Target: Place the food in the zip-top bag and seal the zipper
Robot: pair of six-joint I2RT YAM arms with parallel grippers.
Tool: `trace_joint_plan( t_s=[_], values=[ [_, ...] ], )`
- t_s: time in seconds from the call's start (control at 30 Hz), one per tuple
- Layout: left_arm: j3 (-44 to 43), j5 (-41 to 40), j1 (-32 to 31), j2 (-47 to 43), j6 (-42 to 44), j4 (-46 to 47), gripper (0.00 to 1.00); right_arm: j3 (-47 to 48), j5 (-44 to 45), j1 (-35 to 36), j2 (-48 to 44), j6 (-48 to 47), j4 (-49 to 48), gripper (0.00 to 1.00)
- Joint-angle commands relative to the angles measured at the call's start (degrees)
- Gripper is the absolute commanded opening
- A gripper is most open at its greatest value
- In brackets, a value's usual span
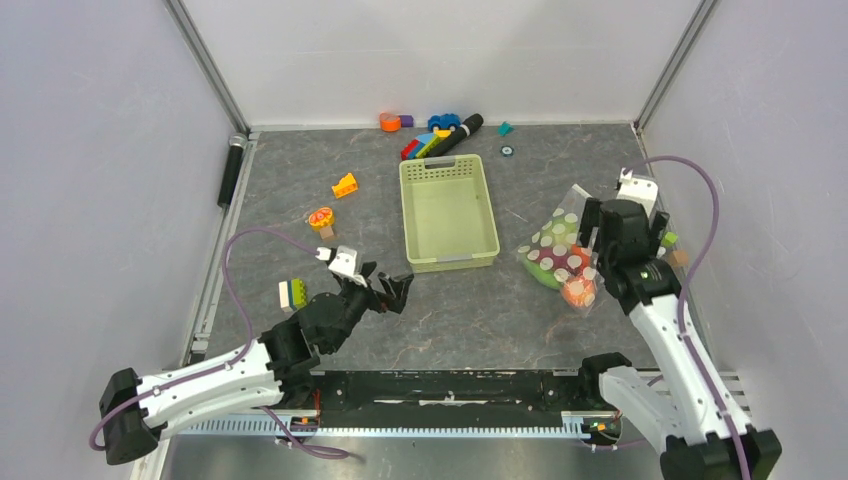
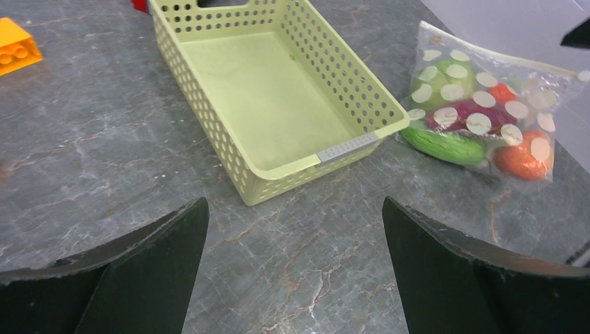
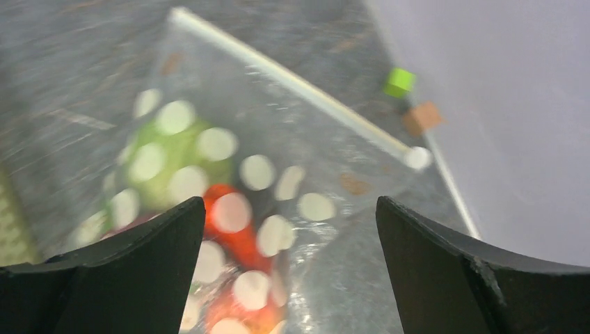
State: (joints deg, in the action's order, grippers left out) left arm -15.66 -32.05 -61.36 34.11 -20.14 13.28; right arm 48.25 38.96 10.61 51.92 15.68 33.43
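The zip-top bag (image 1: pixel 556 246) lies flat to the right of the basket, clear with white dots. Through the plastic I see the food: a green cabbage (image 2: pixel 438 78), a cucumber (image 2: pixel 445 145), a purple piece (image 2: pixel 465 115), a carrot (image 3: pixel 240 240) and an orange peach (image 2: pixel 523 160). The zipper (image 3: pixel 299 83) runs as a pale strip along the bag's far edge. My right gripper (image 3: pixel 290 212) hovers high above the bag's right side, open, holding nothing. Well to the left of the bag, my left gripper (image 2: pixel 296 209) stands open over bare table before the basket.
An empty pale green slotted basket (image 1: pixel 405 215) stands mid-table. Building-block toys and a black cylinder (image 1: pixel 458 134) lie behind it; a yellow block (image 1: pixel 345 185), a round orange toy (image 1: pixel 321 218) and a green-white block (image 1: pixel 292 292) lie left. A small green cube (image 3: pixel 399 81) sits by the right wall.
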Motion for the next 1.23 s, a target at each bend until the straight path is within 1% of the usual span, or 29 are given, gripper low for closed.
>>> trace_joint_plan(
  t_s=[0.0, 0.03, 0.13, 0.33, 0.4, 0.5, 0.63, 0.77, 0.87, 1.2],
  values=[
    [-6.67, -9.46, 0.15, 0.18, -6.17, -7.79, 1.00, -4.11, -27.09, -0.07, -6.36, -7.43, -4.32, 0.98],
    [-7.55, -12.46, 0.19, 0.49, -7.73, -9.44, 1.00, -5.11, -29.06, -0.10, -7.72, -7.74, -4.42, 0.98],
    [-11.49, -19.06, 0.15, 2.19, -12.14, -17.68, 1.00, -7.46, -28.40, -0.07, -11.47, -7.74, -5.68, 0.98],
    [-23.51, -22.67, 0.16, 5.87, -20.31, -39.78, 1.00, -12.82, -27.10, -0.08, -19.06, -6.97, -11.29, 0.98],
    [-27.58, -23.56, 0.23, 6.86, -21.98, -45.64, 1.00, -14.36, -26.67, -0.11, -20.69, -6.76, -12.31, 0.98],
    [-30.96, -25.71, 0.49, 7.59, -24.22, -51.24, 1.00, -14.67, -26.25, -0.08, -21.09, -6.74, -12.23, 0.98],
    [-30.67, -25.59, 2.83, 7.88, -23.98, -51.05, 1.00, -14.86, -28.58, -0.07, -20.48, -6.85, -12.05, 0.98],
    [-31.18, -21.08, 7.32, 9.76, -23.73, -51.19, 1.00, -14.72, -29.95, -0.09, -19.58, -7.23, -11.98, 0.98],
    [-31.43, -19.94, 9.60, 11.21, -23.73, -51.60, 1.00, -15.02, -29.93, -0.06, -19.73, -7.74, -12.01, 0.98],
    [-29.98, -14.96, 13.09, 12.24, -20.88, -47.27, 1.00, -15.73, -29.13, -0.09, -20.47, -8.08, -12.71, 0.98]
  ],
)
